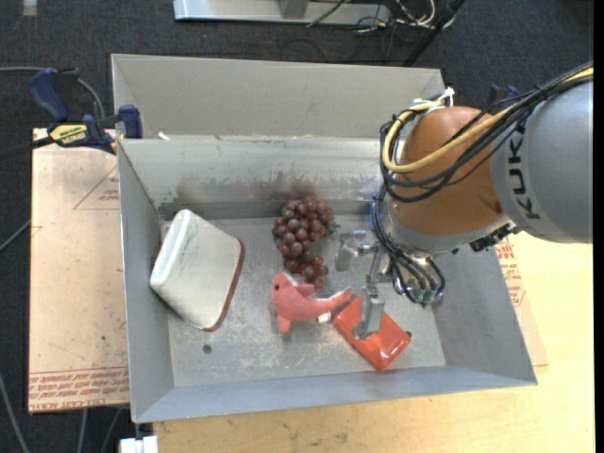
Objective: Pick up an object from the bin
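My gripper (362, 279) hangs low in the right half of the bin, open, its two metal fingers standing apart. The nearer fingertip (371, 311) is right over a flat red object (381, 344) lying near the front wall. The farther fingertip (353, 248) is beside a bunch of dark purple grapes (302, 229). A pink fish-shaped toy (297, 305) lies just left of the gripper, its tail pointing toward the gap between the fingers. Nothing is held between the fingers.
A white block with a brown edge (195, 268) leans against the bin's left wall. The arm's orange cover and cables hang over the bin's right side. Bare floor shows at the front left and between the block and the toy.
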Action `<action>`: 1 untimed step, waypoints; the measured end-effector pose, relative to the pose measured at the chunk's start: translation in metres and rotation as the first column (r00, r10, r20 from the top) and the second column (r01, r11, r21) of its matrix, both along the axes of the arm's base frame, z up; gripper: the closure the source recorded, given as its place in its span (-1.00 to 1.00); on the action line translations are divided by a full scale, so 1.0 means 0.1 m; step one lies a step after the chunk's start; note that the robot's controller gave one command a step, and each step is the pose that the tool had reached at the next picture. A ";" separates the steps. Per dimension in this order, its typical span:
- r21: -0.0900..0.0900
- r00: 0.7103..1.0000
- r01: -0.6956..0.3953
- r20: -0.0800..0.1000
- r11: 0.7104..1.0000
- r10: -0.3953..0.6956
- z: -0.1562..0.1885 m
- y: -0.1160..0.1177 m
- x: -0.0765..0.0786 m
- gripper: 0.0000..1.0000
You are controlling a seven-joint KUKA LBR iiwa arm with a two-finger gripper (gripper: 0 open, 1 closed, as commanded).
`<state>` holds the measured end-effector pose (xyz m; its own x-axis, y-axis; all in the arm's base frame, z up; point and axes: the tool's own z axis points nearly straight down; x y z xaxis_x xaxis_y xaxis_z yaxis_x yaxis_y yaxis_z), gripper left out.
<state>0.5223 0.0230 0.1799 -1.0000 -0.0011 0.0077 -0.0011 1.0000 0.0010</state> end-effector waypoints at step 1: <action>0.000 1.000 0.001 0.008 1.000 -0.001 0.05 0.00 0.02 -1.00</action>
